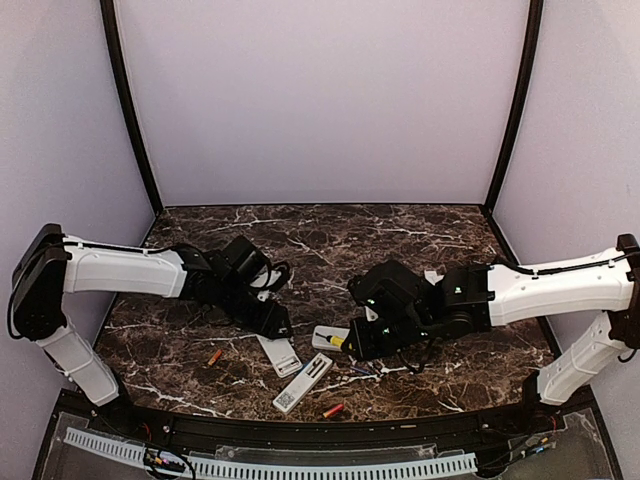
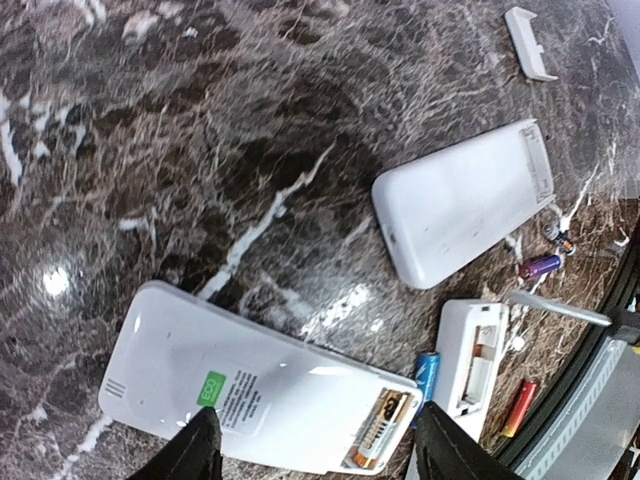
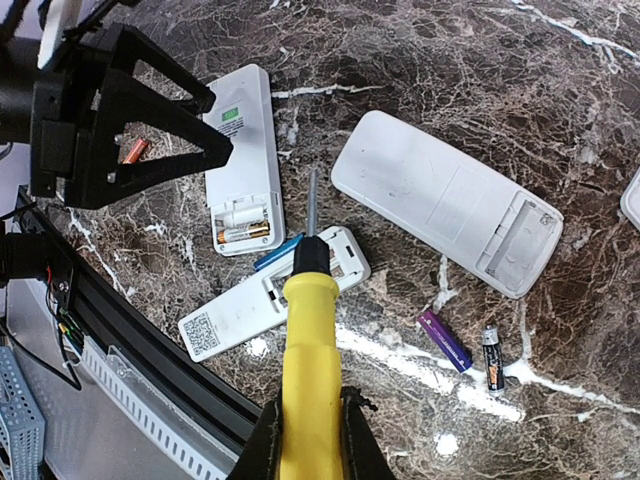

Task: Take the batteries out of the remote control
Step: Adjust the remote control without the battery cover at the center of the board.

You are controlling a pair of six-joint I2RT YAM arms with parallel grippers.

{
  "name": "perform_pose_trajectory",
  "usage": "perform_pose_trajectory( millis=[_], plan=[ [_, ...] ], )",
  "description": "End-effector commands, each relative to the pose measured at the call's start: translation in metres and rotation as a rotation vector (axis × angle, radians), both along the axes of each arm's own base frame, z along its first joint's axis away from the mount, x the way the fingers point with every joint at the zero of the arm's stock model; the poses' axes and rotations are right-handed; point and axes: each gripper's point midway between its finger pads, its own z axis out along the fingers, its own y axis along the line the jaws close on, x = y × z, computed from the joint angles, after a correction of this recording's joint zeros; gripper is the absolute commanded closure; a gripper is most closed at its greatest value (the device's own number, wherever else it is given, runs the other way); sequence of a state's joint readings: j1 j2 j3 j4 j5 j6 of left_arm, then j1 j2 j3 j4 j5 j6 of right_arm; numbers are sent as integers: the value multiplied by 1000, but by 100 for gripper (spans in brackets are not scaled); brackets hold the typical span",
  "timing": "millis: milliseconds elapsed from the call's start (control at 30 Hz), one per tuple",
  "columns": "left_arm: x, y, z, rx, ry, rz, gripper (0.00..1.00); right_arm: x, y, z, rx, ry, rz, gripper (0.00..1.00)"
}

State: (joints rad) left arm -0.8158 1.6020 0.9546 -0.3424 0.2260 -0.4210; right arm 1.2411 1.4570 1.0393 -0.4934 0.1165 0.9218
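1. Right wrist view: one gold-orange battery sits in the open bay of the green-labelled remote. The large white remote shows an empty bay.
2. A blue battery, a purple battery and a black battery lie loose on the marble table. The task looks mostly done, with at least one cell left.
3. The seated battery lies crosswise to its remote's long axis.
4. The left gripper is spread, above that remote. The right gripper is clamped on the yellow-handled screwdriver, whose shaft points toward the remotes.
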Motion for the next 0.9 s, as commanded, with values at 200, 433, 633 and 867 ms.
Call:
perform_pose_trajectory(
  millis=[200, 433, 633, 867],
  plan=[
    [33, -36, 5, -30, -42, -129, 37, 8, 4, 16, 45, -35, -22, 100],
    [34, -41, -10, 35, 13, -202, 36, 6, 1, 16, 58, -27, -32, 100],
    [26, -29, -24, 106, 60, -236, 36, 6, 0, 18, 65, -32, -33, 100],
    [17, -18, -32, 162, 115, -272, 36, 6, -1, 19, 71, -36, -35, 100]
  ],
)
